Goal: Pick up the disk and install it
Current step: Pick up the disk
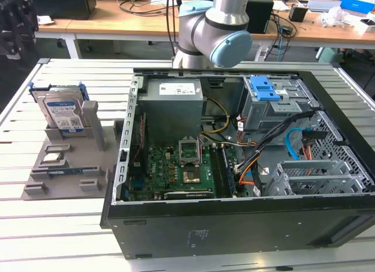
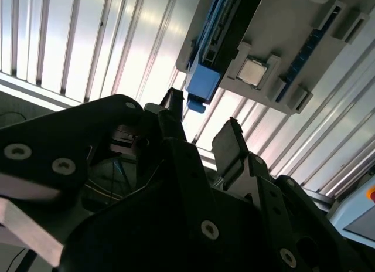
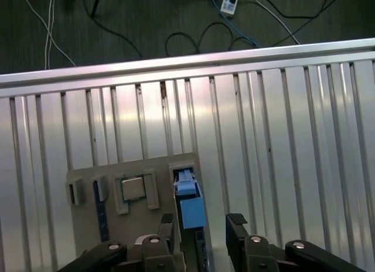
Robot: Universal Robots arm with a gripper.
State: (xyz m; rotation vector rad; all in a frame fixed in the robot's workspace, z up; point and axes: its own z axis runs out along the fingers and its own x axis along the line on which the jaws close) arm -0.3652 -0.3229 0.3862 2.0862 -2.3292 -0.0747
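Exterior view: the disk [image 1: 61,112] stands on edge in a grey holder [image 1: 88,157] on the worktop [image 1: 53,237], at that view's left of the computer case [image 1: 234,225]. First wrist view: gripper [image 3: 202,232] wide open, empty. The disk's blue edge sits just ahead, lined up with the jaw gap.

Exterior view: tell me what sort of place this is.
Probably a robotics lab: an opened computer case on a slatted metal table, the disk standing in a grey fixture, cluttered desks behind.

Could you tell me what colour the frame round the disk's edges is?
Bright blue; the exterior view shows it best, round the disk.
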